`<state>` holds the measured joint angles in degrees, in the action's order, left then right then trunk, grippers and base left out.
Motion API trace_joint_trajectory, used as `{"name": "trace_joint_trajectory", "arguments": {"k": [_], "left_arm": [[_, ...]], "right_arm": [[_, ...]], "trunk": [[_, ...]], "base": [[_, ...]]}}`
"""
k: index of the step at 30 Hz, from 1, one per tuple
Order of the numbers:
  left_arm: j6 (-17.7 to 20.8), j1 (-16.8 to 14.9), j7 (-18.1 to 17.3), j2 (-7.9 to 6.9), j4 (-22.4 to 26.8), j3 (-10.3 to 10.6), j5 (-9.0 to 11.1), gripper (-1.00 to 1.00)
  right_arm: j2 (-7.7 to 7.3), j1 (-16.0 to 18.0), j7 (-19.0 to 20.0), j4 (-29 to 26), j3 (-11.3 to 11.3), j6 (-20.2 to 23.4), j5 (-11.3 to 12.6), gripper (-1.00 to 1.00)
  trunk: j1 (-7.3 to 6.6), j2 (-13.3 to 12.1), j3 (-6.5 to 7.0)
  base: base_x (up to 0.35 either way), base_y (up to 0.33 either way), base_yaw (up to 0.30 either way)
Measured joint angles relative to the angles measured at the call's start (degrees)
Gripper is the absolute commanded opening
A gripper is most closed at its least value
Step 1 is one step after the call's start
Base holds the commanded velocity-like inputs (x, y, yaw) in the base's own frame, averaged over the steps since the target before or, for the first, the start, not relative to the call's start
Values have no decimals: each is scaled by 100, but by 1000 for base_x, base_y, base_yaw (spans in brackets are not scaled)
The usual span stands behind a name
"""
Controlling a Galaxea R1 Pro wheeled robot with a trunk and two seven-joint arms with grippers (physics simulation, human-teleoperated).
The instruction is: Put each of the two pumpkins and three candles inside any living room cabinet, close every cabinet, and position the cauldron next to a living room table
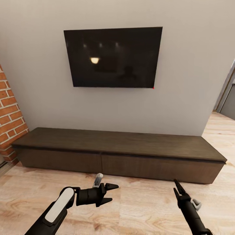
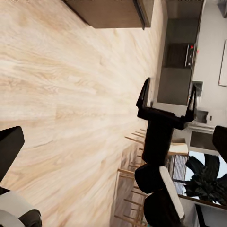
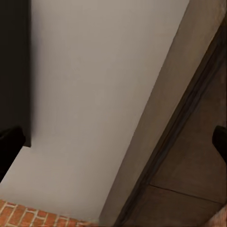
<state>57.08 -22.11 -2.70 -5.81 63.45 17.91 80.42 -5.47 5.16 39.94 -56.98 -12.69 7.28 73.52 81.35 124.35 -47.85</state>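
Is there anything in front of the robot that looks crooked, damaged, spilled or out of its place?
Nothing stands out. The cabinet sits straight along the wall with its drawer fronts flush, the television hangs level above it, and the wooden floor shows no spill or debris.

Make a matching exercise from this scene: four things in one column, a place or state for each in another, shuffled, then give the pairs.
Things:
1. cabinet
2. television
3. brick wall
4. left gripper

Places or states:
A. mounted on the grey wall
B. open, above the wooden floor
C. at the cabinet's left end
D. on the floor against the wall, drawer fronts shut

Pairs: 1-D, 2-A, 3-C, 4-B
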Motion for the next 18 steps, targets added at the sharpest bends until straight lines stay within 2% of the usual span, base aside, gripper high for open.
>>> {"name": "trace_joint_trajectory", "arguments": {"k": [2,5,8,13,18], "left_arm": [[0,-1,0,-6,-5,-14,0,100],[0,-1,-1,-18,-15,-33,1,100],[0,-1,2,-20,-17,-39,0,100],[0,-2,5,-18,-17,-41,0,100],[0,0,5,-14,-18,-35,0,100]], "right_arm": [[13,202,-342,62,230,98,-191,100],[13,768,-945,460,885,259,-394,100],[12,1136,-1187,761,1209,406,-448,100],[8,1415,-1276,889,1324,585,-432,100],[6,1498,-1255,897,1340,782,-396,100]], "trunk": [[44,80,-36],[110,200,-89],[176,321,-143],[286,521,-233],[395,722,-323]], "base": [[0,0,0],[0,0,0],[0,0,0],[0,0,0],[0,0,0]]}}
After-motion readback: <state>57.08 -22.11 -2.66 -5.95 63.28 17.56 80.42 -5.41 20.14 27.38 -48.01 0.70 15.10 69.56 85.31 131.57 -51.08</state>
